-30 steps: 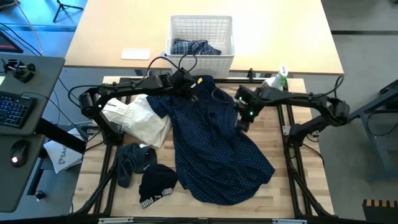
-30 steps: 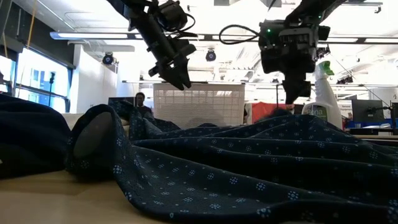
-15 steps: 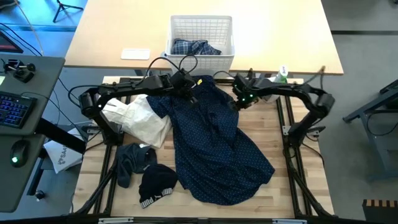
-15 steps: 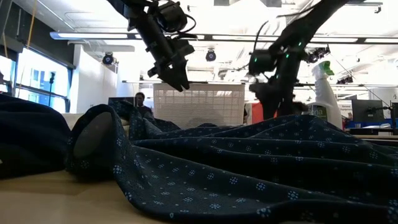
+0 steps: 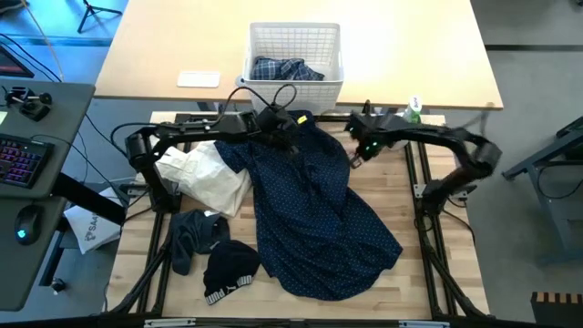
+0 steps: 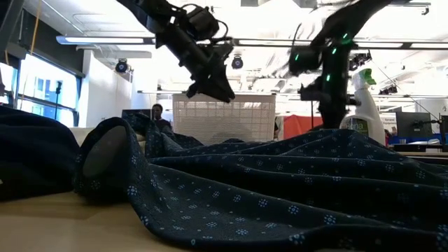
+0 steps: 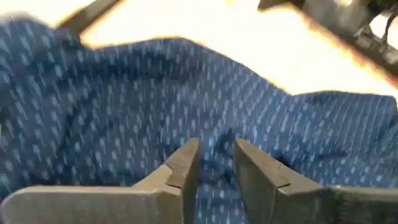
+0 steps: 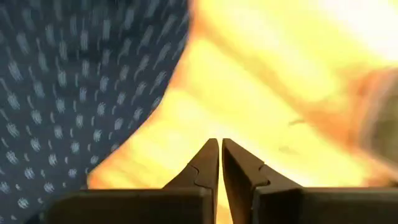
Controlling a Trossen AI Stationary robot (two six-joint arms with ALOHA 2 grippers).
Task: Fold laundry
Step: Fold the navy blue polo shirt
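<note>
The navy shirt with tiny white dots (image 5: 319, 210) lies spread and rumpled on the wooden table (image 5: 437, 237). My left gripper (image 5: 290, 138) hovers open above the shirt's far part (image 7: 124, 112), clear of the cloth in the low view (image 6: 222, 92). My right gripper (image 5: 354, 158) points down, shut, at the shirt's far right edge (image 8: 93, 93), its fingertips (image 8: 211, 152) over bare wood. A dark grey piece (image 5: 187, 239) and a black piece (image 5: 228, 270) lie near left. The plaid shirt (image 5: 287, 69) rests in the basket (image 5: 296, 36).
A cream garment (image 5: 205, 178) lies left of the navy shirt, under my left arm. The white lattice basket stands on the far table. A spray bottle (image 5: 412, 109) stands at the far right, close behind my right arm. Bare wood shows right of the shirt.
My right gripper has moved back along the shirt's right side to its far right edge and tipped to point steeply down, its arm swinging outward. My left gripper has shifted a little toward the table's right and down, tipping lower over the shirt.
</note>
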